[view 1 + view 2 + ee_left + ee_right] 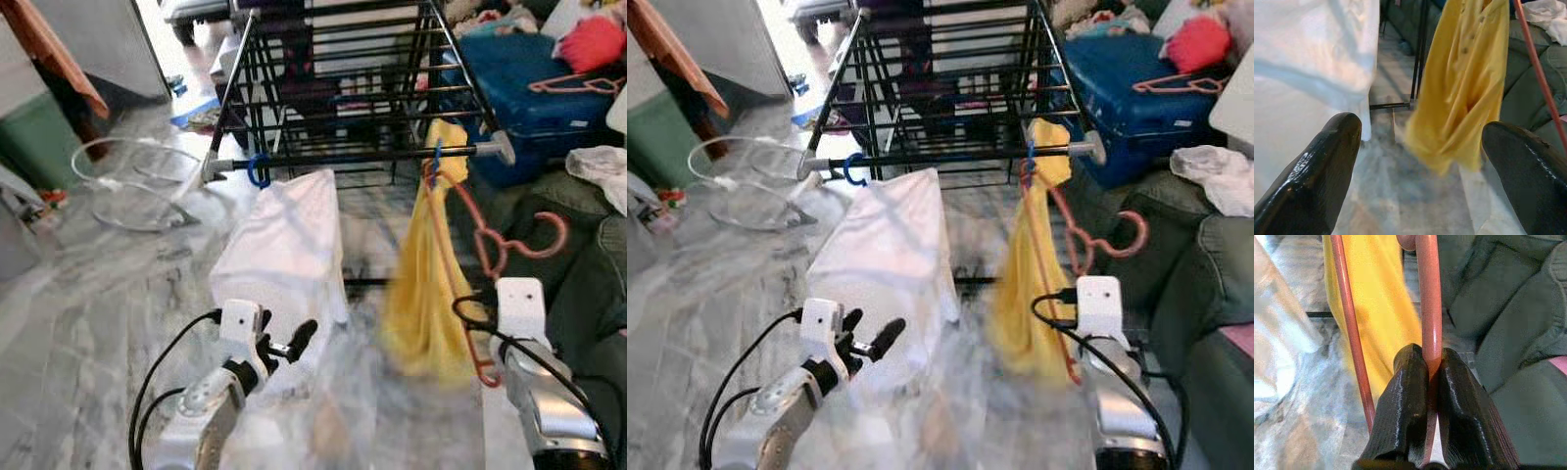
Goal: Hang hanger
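Observation:
A salmon plastic hanger [460,211] slants down from the front rail [362,155] of the black drying rack [343,98]; its hook [556,235] curls off to the right. A yellow garment [426,294], blurred, hangs beside it from the rail's right end, near a blue hook [436,152]. My right gripper [1431,357] is shut on one bar of the salmon hanger [1429,308], low down by the yellow cloth. My left gripper [284,348] is open and empty in front of a white garment [284,245], which hangs from the rail by another blue hook [258,171].
A blue suitcase [529,88] to the right of the rack carries another salmon hanger [573,85]. A grey-green sofa [588,284] with loose clothes closes in the right side. A wire ring [137,186] lies on the marble floor at left, near a green bin [39,137].

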Robot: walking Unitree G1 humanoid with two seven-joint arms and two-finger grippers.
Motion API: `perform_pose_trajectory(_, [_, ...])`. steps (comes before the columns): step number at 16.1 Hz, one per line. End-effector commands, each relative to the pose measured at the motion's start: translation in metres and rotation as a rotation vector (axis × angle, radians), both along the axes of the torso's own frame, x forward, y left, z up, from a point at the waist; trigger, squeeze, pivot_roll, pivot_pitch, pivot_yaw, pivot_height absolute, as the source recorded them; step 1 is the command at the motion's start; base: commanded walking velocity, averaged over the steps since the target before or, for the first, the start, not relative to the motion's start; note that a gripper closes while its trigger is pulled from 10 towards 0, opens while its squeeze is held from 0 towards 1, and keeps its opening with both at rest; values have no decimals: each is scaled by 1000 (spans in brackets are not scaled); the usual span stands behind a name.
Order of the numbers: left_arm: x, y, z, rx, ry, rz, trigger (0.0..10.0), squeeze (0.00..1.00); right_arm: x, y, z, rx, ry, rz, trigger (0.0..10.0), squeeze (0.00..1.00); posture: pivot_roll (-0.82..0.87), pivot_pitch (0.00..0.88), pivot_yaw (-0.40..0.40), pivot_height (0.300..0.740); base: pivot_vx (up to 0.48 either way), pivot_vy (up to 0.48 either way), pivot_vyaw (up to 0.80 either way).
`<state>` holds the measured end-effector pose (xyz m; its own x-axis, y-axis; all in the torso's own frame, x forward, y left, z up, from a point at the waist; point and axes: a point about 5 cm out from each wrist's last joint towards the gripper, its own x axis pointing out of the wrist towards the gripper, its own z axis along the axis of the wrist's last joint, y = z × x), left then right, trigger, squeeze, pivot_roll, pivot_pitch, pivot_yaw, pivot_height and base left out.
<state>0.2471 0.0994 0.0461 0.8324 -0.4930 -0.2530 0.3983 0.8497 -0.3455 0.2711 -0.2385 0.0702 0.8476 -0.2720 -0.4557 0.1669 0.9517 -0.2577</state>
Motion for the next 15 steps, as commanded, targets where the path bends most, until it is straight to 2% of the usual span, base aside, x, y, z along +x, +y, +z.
perform_pose_trajectory(1, [-1, 3, -1, 17, 8, 7, 10000, 0, 3, 9, 4, -3, -12, 57, 10000, 0, -184, 0, 102, 740, 0, 0, 0])
perform_pose_trajectory(2, [-1, 3, -1, 18, 9, 7, 10000, 0, 2, 10, 3, -8, -4, 69, 10000, 0, -184, 0, 102, 740, 0, 0, 0])
perform_pose_trajectory(3, [0, 3, -1, 15, 12, 14, 10000, 0, 2, 10, 3, -94, -1, 114, 10000, 0, -188, 0, 101, 740, 0, 0, 0])
perform_pose_trajectory(4, [1, 3, -1, 11, 11, 20, 10000, 0, 0, 6, 1, -137, 7, 99, 10000, 0, -188, 0, 100, 740, 0, 0, 0])
perform_pose_trajectory(8, [2, 4, -1, 7, 8, 23, 10000, 0, -11, -18, -3, -148, 15, -74, 10000, 0, -190, 0, 105, 740, 0, 0, 0])
perform_pose_trajectory(12, [4, 2, 0, 9, 8, 10, 10000, 0, -1, 1, -9, -74, 60, 115, 10000, 0, -195, 0, 112, 740, 0, 0, 0])
perform_pose_trajectory(15, [5, 3, 1, 0, 7, 20, 10000, 0, -3, 11, -17, -54, 113, 211, 10000, 0, -191, 0, 107, 740, 0, 0, 0])
